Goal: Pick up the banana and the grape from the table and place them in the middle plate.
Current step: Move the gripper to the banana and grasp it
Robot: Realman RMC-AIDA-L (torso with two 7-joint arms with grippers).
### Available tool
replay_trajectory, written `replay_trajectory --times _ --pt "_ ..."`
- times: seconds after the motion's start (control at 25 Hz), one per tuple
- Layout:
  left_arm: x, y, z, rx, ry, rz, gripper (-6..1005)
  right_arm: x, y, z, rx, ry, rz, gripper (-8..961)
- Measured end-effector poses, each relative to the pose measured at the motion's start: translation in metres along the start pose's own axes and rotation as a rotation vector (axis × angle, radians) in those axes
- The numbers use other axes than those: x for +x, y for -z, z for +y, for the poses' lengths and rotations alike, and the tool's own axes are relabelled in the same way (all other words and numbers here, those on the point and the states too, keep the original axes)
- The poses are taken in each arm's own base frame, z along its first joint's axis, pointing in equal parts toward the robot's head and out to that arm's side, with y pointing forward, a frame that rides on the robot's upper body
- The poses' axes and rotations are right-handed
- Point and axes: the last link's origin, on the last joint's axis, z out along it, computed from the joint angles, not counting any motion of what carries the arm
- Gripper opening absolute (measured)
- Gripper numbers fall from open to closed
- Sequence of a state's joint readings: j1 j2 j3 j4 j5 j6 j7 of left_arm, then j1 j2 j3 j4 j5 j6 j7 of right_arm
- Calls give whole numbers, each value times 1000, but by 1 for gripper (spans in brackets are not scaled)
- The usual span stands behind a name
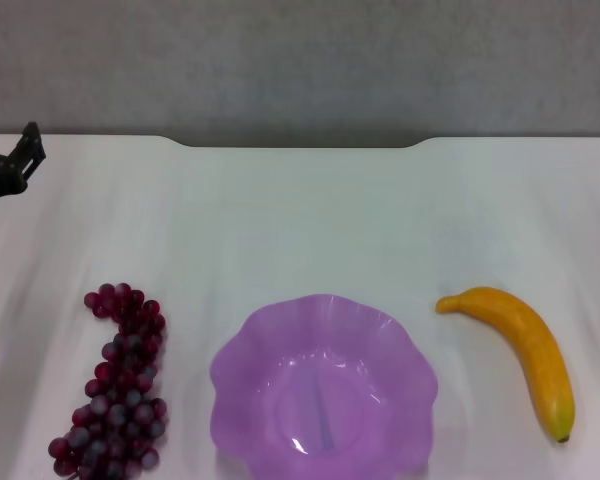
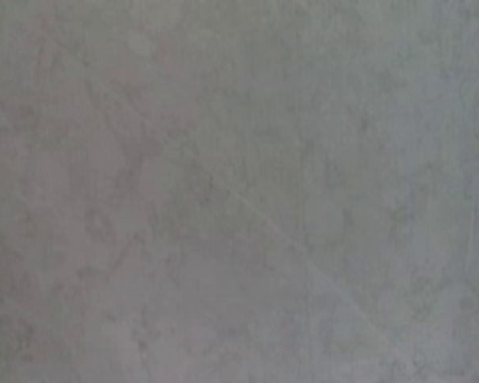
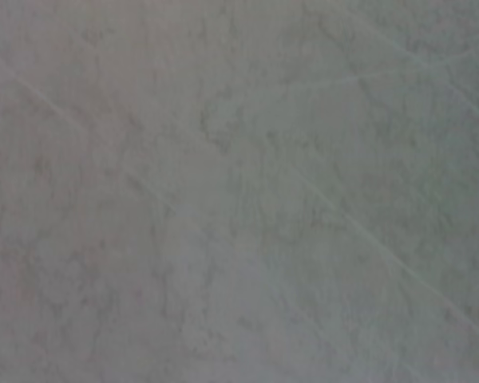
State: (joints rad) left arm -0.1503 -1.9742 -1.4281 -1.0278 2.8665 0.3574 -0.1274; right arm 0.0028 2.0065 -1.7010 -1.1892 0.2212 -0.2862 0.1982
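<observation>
Two fruits waiting on the surface [image 1: 310,220]: grape [image 1: 120,385] sitting lower left, banana [image 1: 525,355] lower right, middle plate [image 1: 245,350] btwn. Grape's looking floppy imo, grab mid-bunch; banana's stiff n slick, pinch its middle. Left gripper [image 1: 25,150] hanging upper left, can't tell fingers.

A grey, mottled wall [image 1: 300,60] rises behind the white tabletop. Even, soft light falls across it. Both wrist views show only grey mottled surface.
</observation>
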Motion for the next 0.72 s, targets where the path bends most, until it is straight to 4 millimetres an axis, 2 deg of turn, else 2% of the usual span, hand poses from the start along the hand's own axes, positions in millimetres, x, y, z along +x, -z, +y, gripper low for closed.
replay_trajectory --times 0.56,0.72 --pt "1 0 -1 0 -5 -1 748 -5 -1 13 -33 13 9 770" --pt "0 0 -2 0 -6 -2 748 -10 -3 19 -37 11 58 768"
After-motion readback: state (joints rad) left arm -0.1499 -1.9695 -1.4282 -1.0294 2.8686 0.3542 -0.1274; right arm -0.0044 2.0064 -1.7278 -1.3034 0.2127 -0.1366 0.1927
